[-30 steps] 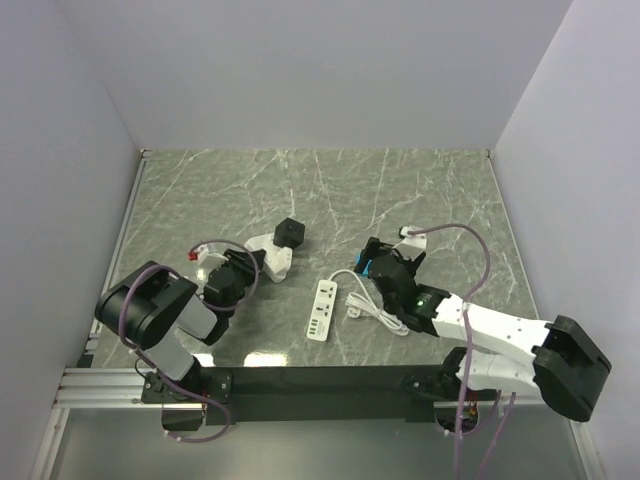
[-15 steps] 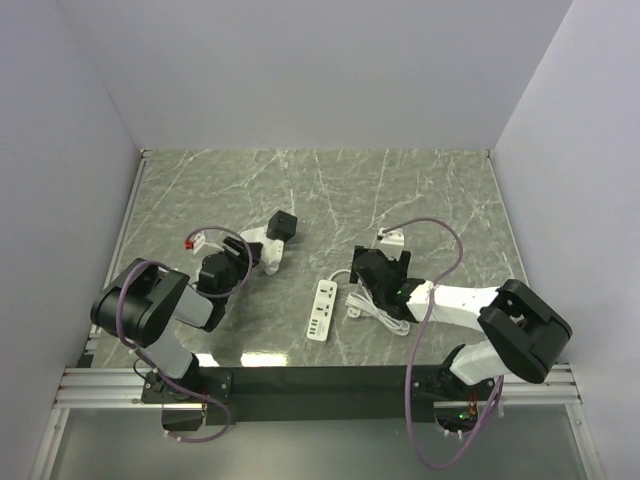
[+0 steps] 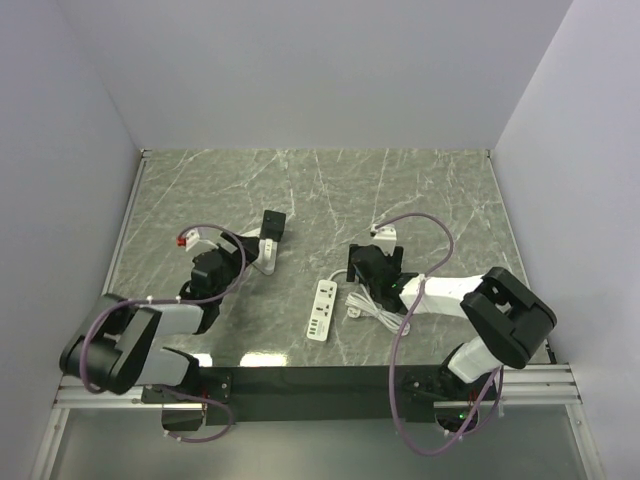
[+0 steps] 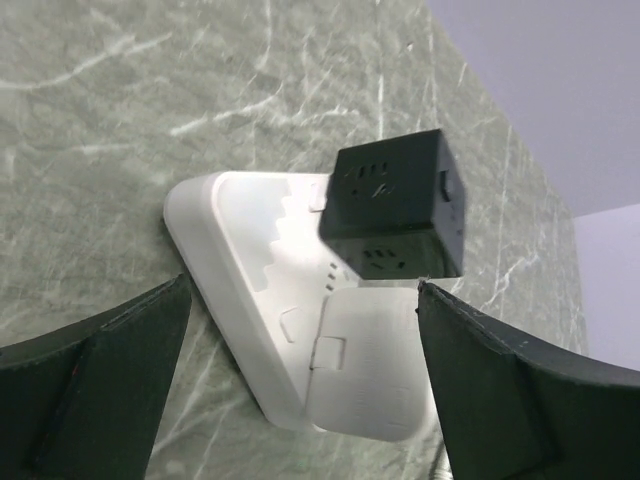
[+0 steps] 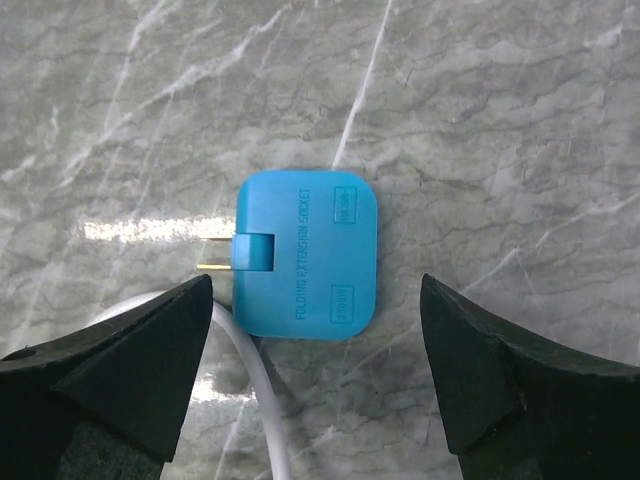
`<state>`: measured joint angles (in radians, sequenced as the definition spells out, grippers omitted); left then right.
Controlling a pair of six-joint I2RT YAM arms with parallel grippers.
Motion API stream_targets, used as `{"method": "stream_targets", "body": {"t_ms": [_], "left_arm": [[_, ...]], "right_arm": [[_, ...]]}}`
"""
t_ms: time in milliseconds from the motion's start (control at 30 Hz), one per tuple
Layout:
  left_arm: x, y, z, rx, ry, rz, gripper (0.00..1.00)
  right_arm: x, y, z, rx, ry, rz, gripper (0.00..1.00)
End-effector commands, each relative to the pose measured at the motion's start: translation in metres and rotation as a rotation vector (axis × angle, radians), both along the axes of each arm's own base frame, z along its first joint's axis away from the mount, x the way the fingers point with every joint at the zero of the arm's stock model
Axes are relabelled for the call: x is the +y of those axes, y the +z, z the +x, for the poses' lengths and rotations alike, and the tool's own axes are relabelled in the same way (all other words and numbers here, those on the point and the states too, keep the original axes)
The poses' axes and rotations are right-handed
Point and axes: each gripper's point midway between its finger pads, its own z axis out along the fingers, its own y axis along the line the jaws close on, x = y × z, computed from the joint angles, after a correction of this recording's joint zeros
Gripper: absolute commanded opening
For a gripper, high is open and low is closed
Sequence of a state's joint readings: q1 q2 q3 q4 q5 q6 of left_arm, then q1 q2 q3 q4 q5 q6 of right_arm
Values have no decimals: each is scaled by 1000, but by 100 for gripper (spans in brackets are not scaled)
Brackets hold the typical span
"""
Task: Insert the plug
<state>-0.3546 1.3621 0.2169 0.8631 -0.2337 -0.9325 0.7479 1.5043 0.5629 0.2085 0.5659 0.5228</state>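
Flat blue plastic folding plug (image 5: 307,254) on marble tabletop (image 5: 500,120), centred between right fingers (image 5: 120,380), wide, empty; prongs point across finger gap. Left fingers (image 4: 90,390) wide, well apart.

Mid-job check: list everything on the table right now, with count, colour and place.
power strip: 1, white, centre of the table, towards the near edge
cord: 1, white, bunched right of the power strip
plug: 1, blue, lying flat with its prongs out
white block: 1, white, left of centre
black cube: 1, black, on the white block
table: 1, green marble
left gripper: open, over the white block
right gripper: open, over the plug
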Motion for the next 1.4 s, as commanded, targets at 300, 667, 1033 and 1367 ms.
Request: {"method": "stream_targets", "body": {"t_ms": [300, 667, 1033, 1367], "left_arm": [[15, 41, -18, -75, 12, 60, 99], [-1, 72, -32, -128, -121, 81, 99], [-72, 104, -53, -224, -531, -9, 99], [-157, 123, -92, -273, -819, -52, 99]], "right_arm": [[3, -5, 13, 20, -16, -52, 84], [6, -2, 9, 18, -7, -21, 20], [29, 90, -15, -218, 141, 90, 0], [73, 131, -59, -339, 390, 196, 0]]}}
